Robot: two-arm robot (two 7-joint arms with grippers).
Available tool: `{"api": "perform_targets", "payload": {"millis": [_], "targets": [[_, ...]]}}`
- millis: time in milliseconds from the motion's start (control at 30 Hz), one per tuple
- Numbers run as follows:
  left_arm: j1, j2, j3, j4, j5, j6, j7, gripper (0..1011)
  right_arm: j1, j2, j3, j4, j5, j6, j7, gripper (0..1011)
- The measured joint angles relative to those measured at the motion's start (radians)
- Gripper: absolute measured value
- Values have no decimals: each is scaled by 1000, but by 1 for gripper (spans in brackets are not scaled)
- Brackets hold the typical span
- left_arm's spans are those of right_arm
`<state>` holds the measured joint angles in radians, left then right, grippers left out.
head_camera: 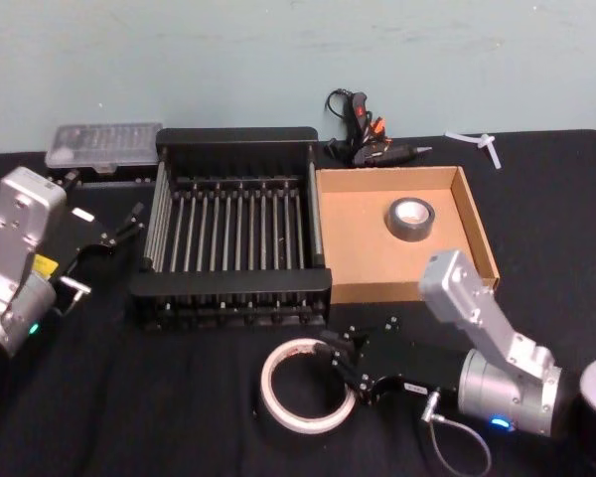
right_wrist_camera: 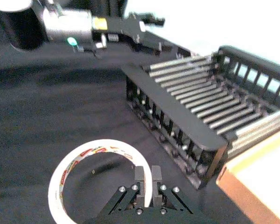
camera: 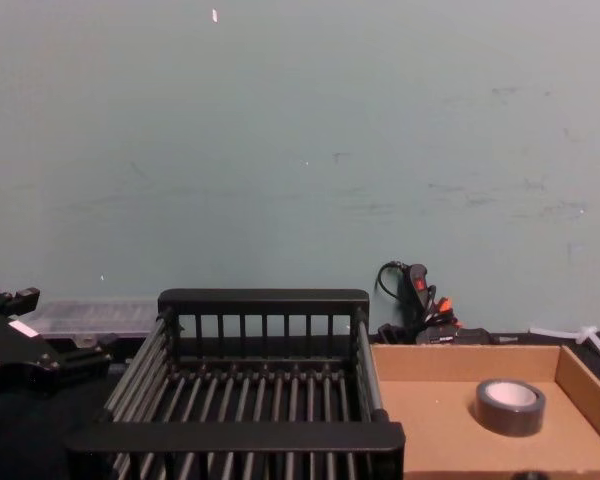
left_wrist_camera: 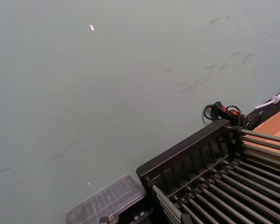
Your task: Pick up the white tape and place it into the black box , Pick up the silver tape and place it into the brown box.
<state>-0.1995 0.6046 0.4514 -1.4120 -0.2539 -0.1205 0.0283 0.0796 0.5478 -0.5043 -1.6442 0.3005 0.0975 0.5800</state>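
- Your right gripper [head_camera: 346,366] sits low over the black table [head_camera: 129,397], at the right edge of the white tape [head_camera: 303,386]; in the right wrist view its fingertips [right_wrist_camera: 140,179] stand close together, pinching the ring's wall.
- You see the white tape held off the table just in front of the black box [head_camera: 233,231], whose barred floor is bare.
- Your left gripper [head_camera: 129,227] hangs beside the crate's left wall; its fingers are wide apart.
- You find the silver tape [head_camera: 411,218] resting inside the brown box [head_camera: 353,248], toward its back right.
- Your chest view cuts off the cardboard tray's near wall.
- Behind the boxes, a clear case [head_camera: 104,145] and a dark tangle of tools [head_camera: 368,139] stay hard to identify.
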Motion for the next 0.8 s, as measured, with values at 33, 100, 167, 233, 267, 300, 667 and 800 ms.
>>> {"api": "perform_targets", "payload": {"millis": [33, 100, 167, 233, 267, 300, 667, 800], "targets": [[0, 0, 0, 0, 0, 0, 0, 1001, -2, 8, 5, -13, 13, -8, 6, 96], [0, 0, 0, 0, 0, 0, 0, 1001, -4, 17, 10, -26, 25, -15, 12, 96], [0, 0, 0, 0, 0, 0, 0, 1002, -5, 30, 19, -44, 44, -27, 17, 96], [0, 0, 0, 0, 0, 0, 0, 1001, -6, 37, 25, -54, 54, -35, 20, 96], [0, 0, 0, 0, 0, 0, 0, 1001, -5, 41, 29, -59, 59, -39, 20, 96], [0, 0, 0, 0, 0, 0, 0, 1001, -5, 47, 35, -65, 69, -47, 21, 96], [0, 0, 0, 0, 0, 0, 0, 1002, 42, 44, 67, -66, 107, -88, -4, 95], [0, 0, 0, 0, 0, 0, 0, 1001, 75, 22, 70, -45, 105, -94, -25, 96]]}}
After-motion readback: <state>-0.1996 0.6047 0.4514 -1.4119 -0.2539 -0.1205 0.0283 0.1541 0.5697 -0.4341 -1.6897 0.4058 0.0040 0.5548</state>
